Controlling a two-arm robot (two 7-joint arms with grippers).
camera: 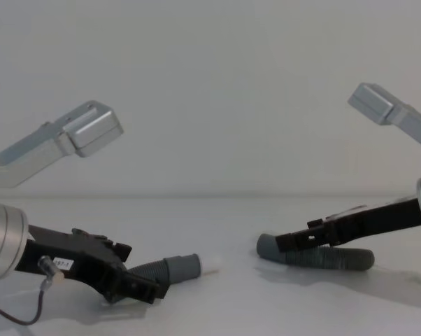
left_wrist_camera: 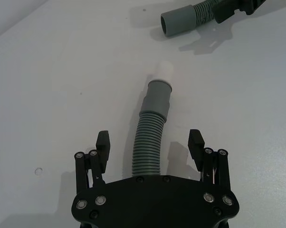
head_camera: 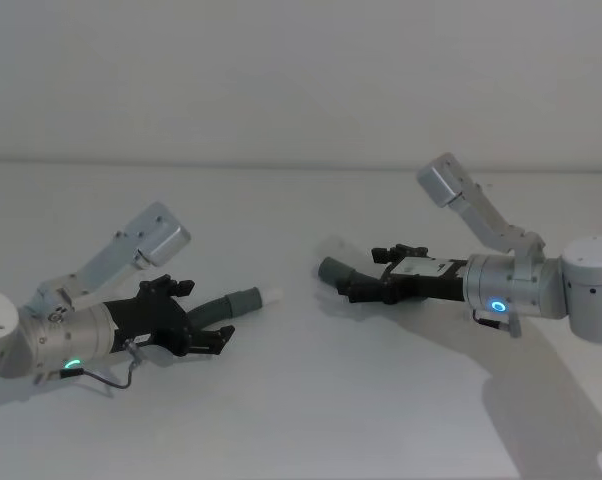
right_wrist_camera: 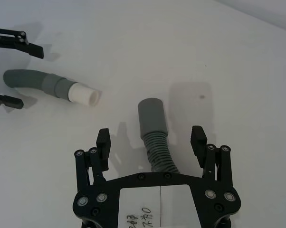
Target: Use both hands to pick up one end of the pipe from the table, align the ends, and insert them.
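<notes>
Barely started tbh: the left tool (left_wrist_camera: 149, 138) and right tool (right_wrist_camera: 150, 134) sat wide open, straddling the white-tipped pipe (left_wrist_camera: 155, 102) and plain-cuffed pipe (right_wrist_camera: 151, 118) lying on the counter (head_camera: 301, 420), probably not touching them, so gripping, aligning, inserting were all left.

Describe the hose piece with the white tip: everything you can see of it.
The hose piece is a short, gently curved length of dark grey ribbed tubing, plastic by its look, ending in a smooth grey cuff with a short white tip. It lies flat on the white table, tip pointing toward the robot's right. The left hand straddles its ribbed part, fingers open on either side with a gap to the hose.
</notes>
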